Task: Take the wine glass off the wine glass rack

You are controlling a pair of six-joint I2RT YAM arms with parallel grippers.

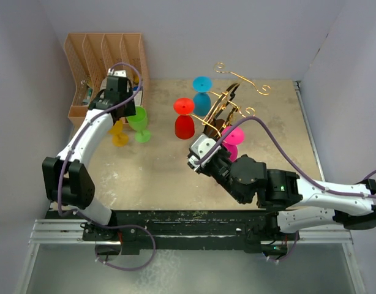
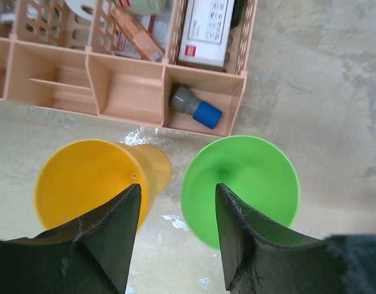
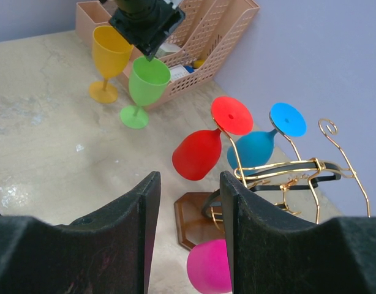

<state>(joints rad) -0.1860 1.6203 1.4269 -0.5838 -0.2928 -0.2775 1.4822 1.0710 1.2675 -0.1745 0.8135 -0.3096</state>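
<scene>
While three wine glasses hang bowl-down from the wine glass rack [image 1: 228, 104], right of centre in the top view, both hands are spread and hold nothing. The red glass [image 1: 184, 119] hangs on the rack's left, the blue glass [image 1: 202, 95] toward the top, and the pink glass [image 1: 232, 139] on the lower side. The right hand [image 3: 189, 180] sits just left of the pink glass, which shows ungripped at the bottom edge of its wrist view. At upper left, the left hand [image 2: 176, 208] hovers over the yellow glass [image 2: 90, 177] and the green glass [image 2: 240, 180]. Both stand upright on the bench [image 1: 163, 171], just beside the tan organizer [image 1: 105, 55].
</scene>
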